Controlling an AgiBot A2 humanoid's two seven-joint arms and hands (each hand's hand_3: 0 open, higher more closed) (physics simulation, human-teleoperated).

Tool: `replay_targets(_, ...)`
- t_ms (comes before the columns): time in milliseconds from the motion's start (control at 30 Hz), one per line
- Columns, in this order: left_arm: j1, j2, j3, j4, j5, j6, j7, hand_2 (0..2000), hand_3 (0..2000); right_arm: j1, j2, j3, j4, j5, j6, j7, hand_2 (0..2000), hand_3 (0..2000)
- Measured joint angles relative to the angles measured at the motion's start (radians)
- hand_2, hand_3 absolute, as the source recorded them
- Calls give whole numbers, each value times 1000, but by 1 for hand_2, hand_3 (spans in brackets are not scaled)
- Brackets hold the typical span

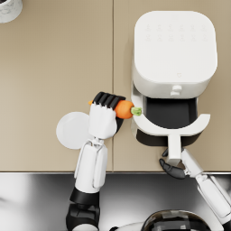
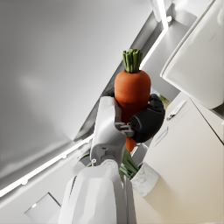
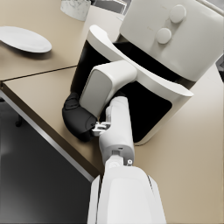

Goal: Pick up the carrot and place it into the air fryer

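Nearest to the robot, the right hand (image 1: 173, 169) sits at the table's front edge, its dark fingers wrapped around the end of the drawer handle (image 1: 174, 146) of the air fryer (image 1: 175, 47). The right wrist view confirms the grip: the right hand (image 3: 78, 120) is closed on the white handle (image 3: 105, 85), with the drawer (image 3: 144, 81) pulled out from the body.

Further in, the left hand (image 1: 106, 115) is raised above the beige table (image 1: 49, 67) and holds the carrot (image 1: 124, 109) firmly, fingers curled over its middle. The carrot lies roughly level, its green stub pointing toward the fryer and just beside the left rim of the open drawer (image 1: 169, 113). It is not yet over the dark basket cavity. In the left wrist view, the left hand (image 2: 140, 118) has dark fingers closed round the lower part of the carrot (image 2: 132, 89), the orange body and cut green top standing clear above them.

A white round plate (image 1: 72, 131) rests on the table just left of the left hand, partly hidden under it.

Beyond, the fryer's white body stands behind the drawer, with faint markings on its top that are too blurred to read. A marbled white cup (image 1: 9, 9) sits at the far left corner, well apart from everything else.
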State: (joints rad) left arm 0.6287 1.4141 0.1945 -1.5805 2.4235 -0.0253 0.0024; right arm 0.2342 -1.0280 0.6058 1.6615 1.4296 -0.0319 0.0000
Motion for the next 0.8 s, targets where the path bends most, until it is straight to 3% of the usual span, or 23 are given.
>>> replay_targets(100, 54, 28, 47, 44, 0, 0, 0, 2000, 2000, 4, 166, 116, 109, -1, -27, 11, 2000, 2000)
replay_targets(233, 102, 59, 111, 100, 0, 0, 0, 2000, 2000, -81, 249, 125, 223, -3, 30, 17, 2000, 2000)
replay_targets(300, 123, 73, 154, 129, 0, 0, 0, 2000, 2000, -96, 265, 128, 242, -3, 33, 13, 2000, 2000)
replay_targets(433, 133, 103, 380, 165, 1, 0, -1, 2000, 2000, -104, 275, 127, 256, -4, 37, 7, 2000, 2000)
replay_targets(700, 118, 125, 573, 217, 1, -2, 0, 2000, 2000, -107, 277, 127, 260, -4, 36, 4, 2000, 2000)
replay_targets(733, 120, 128, 578, 231, 1, -4, 0, 639, 1673, -109, 279, 129, 260, -4, 37, 7, 2000, 2000)
replay_targets(767, 118, 132, 582, 248, 2, 16, -1, 0, 1347, -109, 278, 130, 261, -4, 46, 8, 2000, 2000)
replay_targets(800, 118, 134, 583, 263, 1, 7, -1, 0, 1020, -108, 273, 128, 260, -4, 67, 9, 2000, 2000)
